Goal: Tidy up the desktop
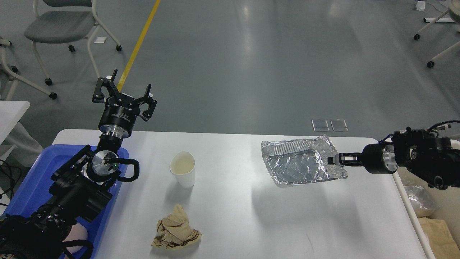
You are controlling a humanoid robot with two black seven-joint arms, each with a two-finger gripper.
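White surface (237,216) spread wide below both tools, filling the lower view. Left tool (124,91) raised past the far left corner, fingers spread apart, gripping nothing. Right tool (332,160) reaching in from the right edge, pinched on the rim of a crumpled foil tray (300,163), seemingly lifted clear of the surface. Paper cup (183,169) upright left of centre. Crumpled brown paper (176,230) near the front edge. Blue tray (28,180) at the left edge.

Right gripper (332,159) clamps the foil tray (300,162) rim above the worktop (237,208). Left gripper (124,91) spread, empty. Paper cup (183,169) upright; crumpled paper (176,228) nearby.
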